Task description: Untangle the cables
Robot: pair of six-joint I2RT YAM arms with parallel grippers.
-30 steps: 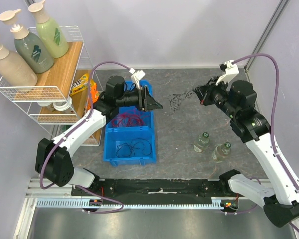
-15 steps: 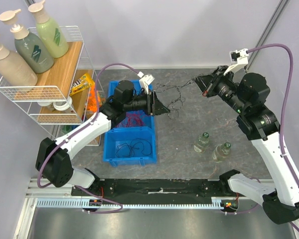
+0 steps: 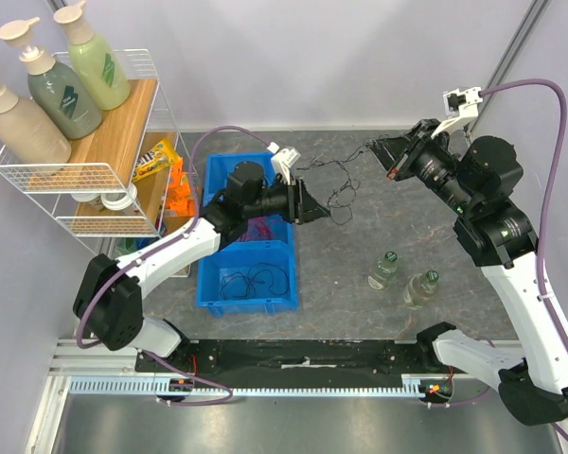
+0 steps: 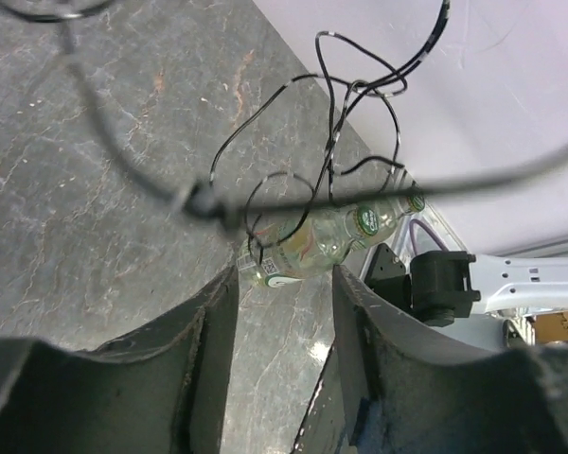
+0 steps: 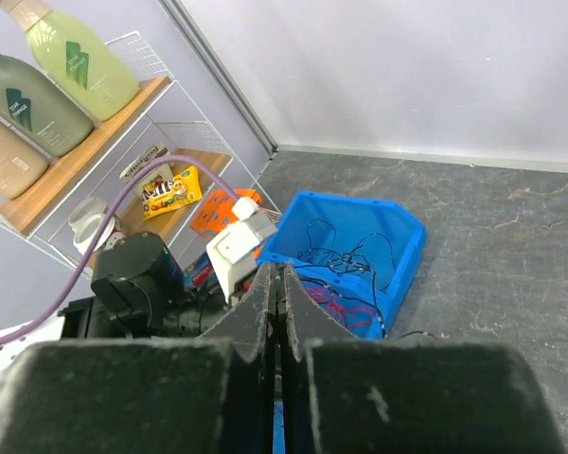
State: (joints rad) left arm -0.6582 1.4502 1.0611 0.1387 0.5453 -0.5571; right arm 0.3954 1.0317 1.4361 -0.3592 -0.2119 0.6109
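Note:
A thin black cable (image 3: 337,185) hangs in loose loops between my two grippers, above the grey table. My right gripper (image 3: 371,151) is shut on its far right end; in the right wrist view (image 5: 276,270) the jaws are pressed together. My left gripper (image 3: 310,204) reaches right from the blue bin (image 3: 282,248), jaws open. In the left wrist view (image 4: 284,284) the cable (image 4: 360,123) loops ahead of the jaws and one blurred strand crosses just above the fingertips. Red cables (image 3: 256,230) lie in the bin's far compartment and a black cable (image 3: 254,279) in the near one.
Two small clear bottles (image 3: 383,270) (image 3: 421,287) stand on the table at the right front; both show in the left wrist view (image 4: 312,246). A white wire shelf (image 3: 76,180) with pump bottles and snack packs stands at the left, beside the bin.
My right gripper has risen, lifting the black cable off the table. My left gripper has moved right, past the bin's edge, to the hanging loops.

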